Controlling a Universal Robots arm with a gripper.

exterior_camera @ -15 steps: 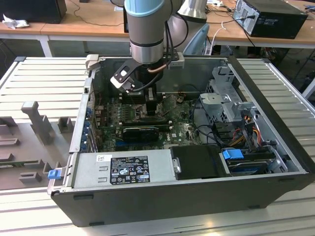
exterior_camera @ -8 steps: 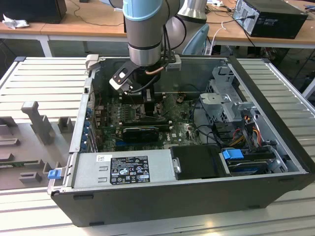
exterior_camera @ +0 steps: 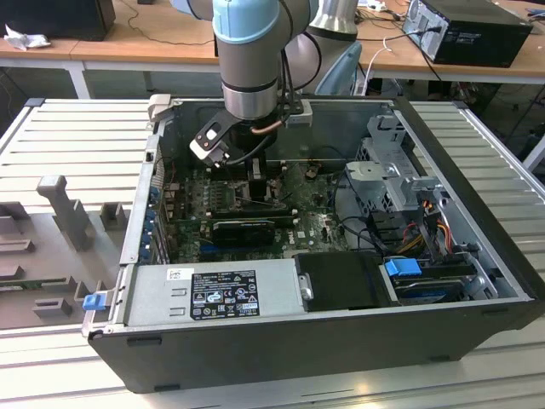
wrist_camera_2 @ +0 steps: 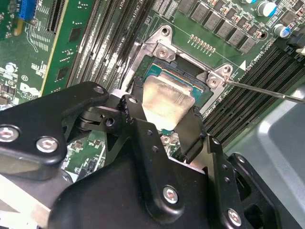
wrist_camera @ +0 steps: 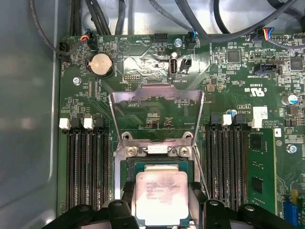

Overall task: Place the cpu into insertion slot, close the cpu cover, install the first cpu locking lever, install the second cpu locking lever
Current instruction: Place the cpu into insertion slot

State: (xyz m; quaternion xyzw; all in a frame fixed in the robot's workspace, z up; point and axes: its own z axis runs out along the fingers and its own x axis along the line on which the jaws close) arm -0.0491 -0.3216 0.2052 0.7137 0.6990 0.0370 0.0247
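The cpu (wrist_camera: 161, 202), a pale silvery square chip, sits between my gripper's (wrist_camera: 162, 190) black fingers (wrist_camera: 127, 191), which are shut on its two opposite edges. It is over the insertion slot (wrist_camera: 157, 164), a dark socket with a metal rim on the green board; I cannot tell whether it is seated. In the second wrist view the cpu (wrist_camera_2: 167, 95) is tilted low over the slot (wrist_camera_2: 190, 76), with the gripper (wrist_camera_2: 164, 114) around it. The cpu cover (wrist_camera: 157, 95) stands swung open beyond the slot. A thin lever rod (wrist_camera_2: 262, 90) sticks out beside the socket. My gripper (exterior_camera: 255, 175) is deep in the case.
Long black memory slots (wrist_camera: 86, 162) flank the socket on both sides. A coin cell (wrist_camera: 101, 63) and cable plugs (wrist_camera: 190, 36) lie behind the cover. A black finned card (exterior_camera: 243, 226), the power supply (exterior_camera: 213, 294) and a drive cage (exterior_camera: 392, 170) crowd the case.
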